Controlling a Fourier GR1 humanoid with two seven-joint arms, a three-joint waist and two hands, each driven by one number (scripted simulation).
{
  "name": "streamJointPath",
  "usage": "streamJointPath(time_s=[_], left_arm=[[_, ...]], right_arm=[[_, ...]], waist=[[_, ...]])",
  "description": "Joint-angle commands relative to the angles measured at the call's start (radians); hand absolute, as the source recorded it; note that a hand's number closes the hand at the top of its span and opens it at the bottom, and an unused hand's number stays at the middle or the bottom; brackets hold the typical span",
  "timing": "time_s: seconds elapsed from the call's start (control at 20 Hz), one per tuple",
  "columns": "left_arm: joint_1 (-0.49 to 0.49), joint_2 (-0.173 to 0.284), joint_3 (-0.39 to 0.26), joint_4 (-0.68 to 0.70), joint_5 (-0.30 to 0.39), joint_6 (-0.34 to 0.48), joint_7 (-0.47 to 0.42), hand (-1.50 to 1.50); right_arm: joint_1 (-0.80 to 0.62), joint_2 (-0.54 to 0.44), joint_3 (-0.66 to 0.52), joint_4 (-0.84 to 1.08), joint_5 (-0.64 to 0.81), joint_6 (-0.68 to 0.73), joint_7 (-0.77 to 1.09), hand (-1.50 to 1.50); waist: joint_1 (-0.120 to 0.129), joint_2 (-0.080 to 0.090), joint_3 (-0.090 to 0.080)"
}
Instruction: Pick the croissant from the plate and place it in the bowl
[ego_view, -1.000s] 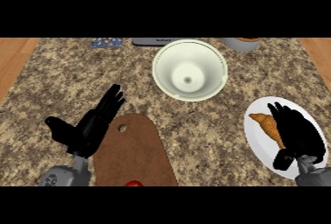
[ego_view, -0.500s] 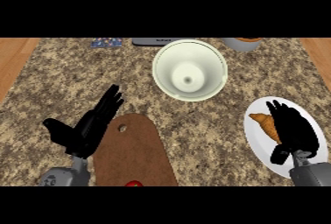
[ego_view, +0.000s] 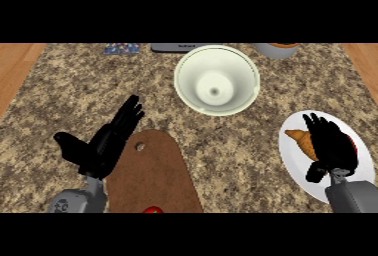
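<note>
I see the croissant (ego_view: 303, 143) lying on the white plate (ego_view: 295, 160) at the right. My right robot hand (ego_view: 332, 147) lies flat over it, fingers straight (grasping nothing). The bowl (ego_view: 216, 80) sits farther away. My left robot hand (ego_view: 103, 142) rests released.

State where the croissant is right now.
In the head view, the croissant lies on the white plate at the right, partly under the right robot hand, below-right of the bowl.

The right hand (ego_view: 334, 146) covers much of the croissant (ego_view: 301, 139) and part of the plate (ego_view: 295, 160). A red thing (ego_view: 152, 210) is cut by the lower edge.
</note>
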Motion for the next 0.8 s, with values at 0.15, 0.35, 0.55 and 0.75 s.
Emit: streamJointPath(time_s=[0.15,0.35,0.55,0.75], left_arm=[[0.023,0.006,0.018,-0.025,-0.011,-0.034,-0.007,0.0],[0.021,0.012,0.034,-0.033,0.012,-0.054,0.021,0.0],[0.028,-0.022,0.024,0.012,-0.035,-0.019,-0.034,0.0],[0.005,0.033,0.087,-0.026,0.043,-0.084,0.033,0.0]], right_arm=[[-0.062,0.053,-0.025,0.159,0.06,-0.078,-0.047,-1.5],[-0.071,0.032,-0.095,0.178,0.003,-0.117,-0.123,1.5],[-0.046,0.022,-0.042,0.156,0.056,-0.144,-0.19,1.5],[-0.12,0.035,-0.045,0.247,0.085,-0.153,-0.203,1.5]], waist=[[0.002,0.0,0.0],[0.002,0.0,0.0],[0.001,0.0,0.0],[0.002,0.0,0.0]])
